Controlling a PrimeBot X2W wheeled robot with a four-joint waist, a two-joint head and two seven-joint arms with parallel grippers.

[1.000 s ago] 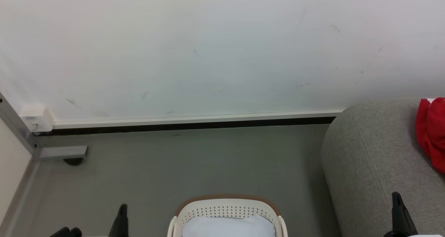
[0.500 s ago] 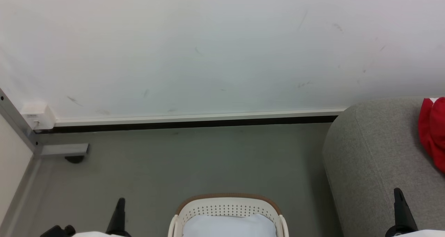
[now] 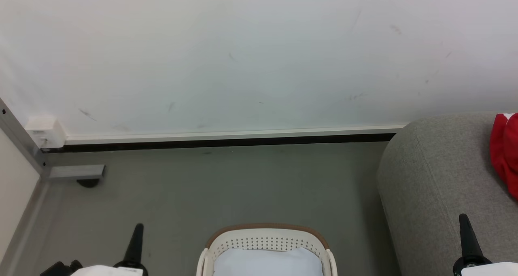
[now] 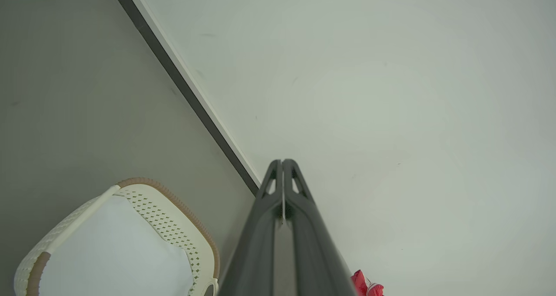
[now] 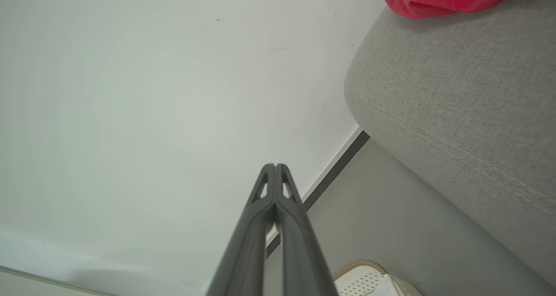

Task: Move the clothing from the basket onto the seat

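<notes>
Dark fingers of our left gripper (image 4: 282, 163) are pressed together, empty; our right gripper (image 5: 275, 168) reads the same. They flank the basket (image 3: 265, 230), which contains a pale pad (image 3: 263, 262). Red clothing (image 3: 504, 154) lies atop the grey seat (image 3: 429, 179), well apart from the basket.

One basket (image 3: 265, 228), one pad (image 3: 265, 262), one seat (image 3: 437, 179), one bunch of red clothing (image 3: 504, 150), two grippers, the left gripper (image 3: 137, 230) and the right gripper (image 3: 463, 220), one wall box (image 3: 44, 132)
</notes>
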